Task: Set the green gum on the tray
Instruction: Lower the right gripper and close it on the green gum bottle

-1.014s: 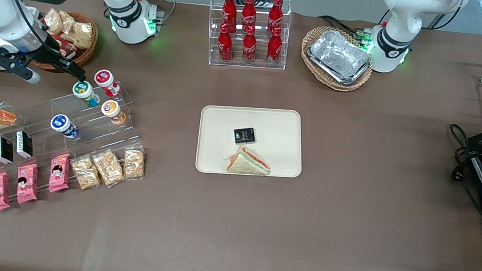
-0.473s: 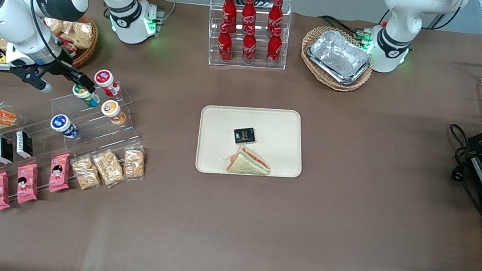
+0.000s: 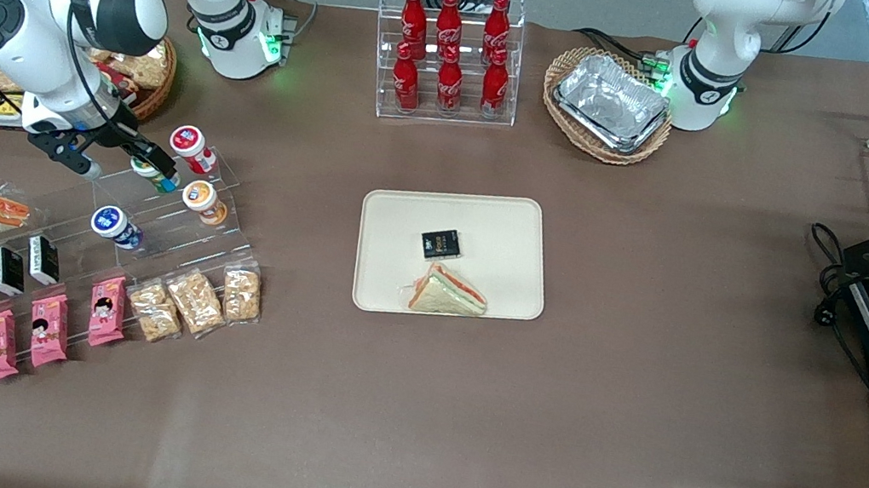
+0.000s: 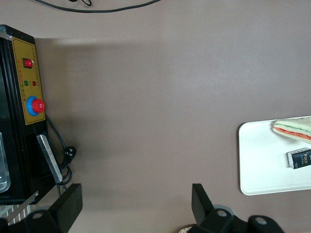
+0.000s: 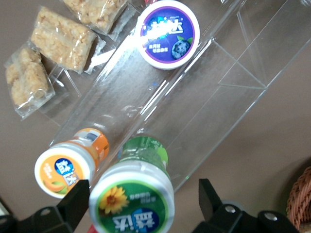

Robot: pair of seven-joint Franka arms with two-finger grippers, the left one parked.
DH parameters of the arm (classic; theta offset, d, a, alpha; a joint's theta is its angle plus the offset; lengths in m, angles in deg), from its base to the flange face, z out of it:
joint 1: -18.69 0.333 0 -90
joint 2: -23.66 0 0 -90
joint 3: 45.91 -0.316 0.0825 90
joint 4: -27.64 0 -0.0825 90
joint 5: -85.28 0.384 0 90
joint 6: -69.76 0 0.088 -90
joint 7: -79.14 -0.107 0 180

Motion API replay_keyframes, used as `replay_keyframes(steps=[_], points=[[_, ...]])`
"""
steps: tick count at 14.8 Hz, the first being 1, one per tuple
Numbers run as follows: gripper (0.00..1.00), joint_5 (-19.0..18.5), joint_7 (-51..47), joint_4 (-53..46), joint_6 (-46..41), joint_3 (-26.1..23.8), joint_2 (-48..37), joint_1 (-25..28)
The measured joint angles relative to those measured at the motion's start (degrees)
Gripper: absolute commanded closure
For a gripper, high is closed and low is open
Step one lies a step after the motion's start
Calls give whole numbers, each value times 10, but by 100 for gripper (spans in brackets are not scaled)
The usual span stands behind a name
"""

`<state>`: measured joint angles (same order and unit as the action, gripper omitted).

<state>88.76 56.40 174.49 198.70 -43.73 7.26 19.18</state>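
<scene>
The green gum [image 3: 161,182] lies tilted on the upper step of a clear acrylic stand [image 3: 170,226], its lid partly covered by a finger. My right gripper [image 3: 125,167] is open and down at the canister. In the right wrist view the green gum [image 5: 132,200] sits between the two black fingers [image 5: 74,203], with a gap showing on one side. The cream tray [image 3: 508,238] lies mid-table, toward the parked arm from the stand, holding a sandwich [image 3: 449,293] and a small black packet [image 3: 440,244]. The left wrist view catches the tray [image 4: 260,160] edge.
A red-lidded canister [image 3: 189,141], an orange-lidded one [image 3: 200,197] [image 5: 63,172] and a blue-lidded one [image 3: 109,221] [image 5: 167,33] share the stand. Snack packs [image 3: 193,303] lie nearer the camera. A cola bottle rack [image 3: 448,52] and a foil-tray basket [image 3: 609,102] stand near the arm bases.
My gripper has come down, so its fingers now straddle the green gum. The gum has not moved.
</scene>
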Motion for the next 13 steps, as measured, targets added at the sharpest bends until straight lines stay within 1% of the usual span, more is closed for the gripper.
replay_keyframes(steps=[5, 6, 7, 8, 13], points=[[49, 0, -1, 0, 12, 0, 14, 0], [51, 0, -1, 0, 12, 0, 15, 0], [57, 0, -1, 0, 12, 0, 15, 0], [60, 0, -1, 0, 12, 0, 15, 0], [60, 0, -1, 0, 12, 0, 16, 0]])
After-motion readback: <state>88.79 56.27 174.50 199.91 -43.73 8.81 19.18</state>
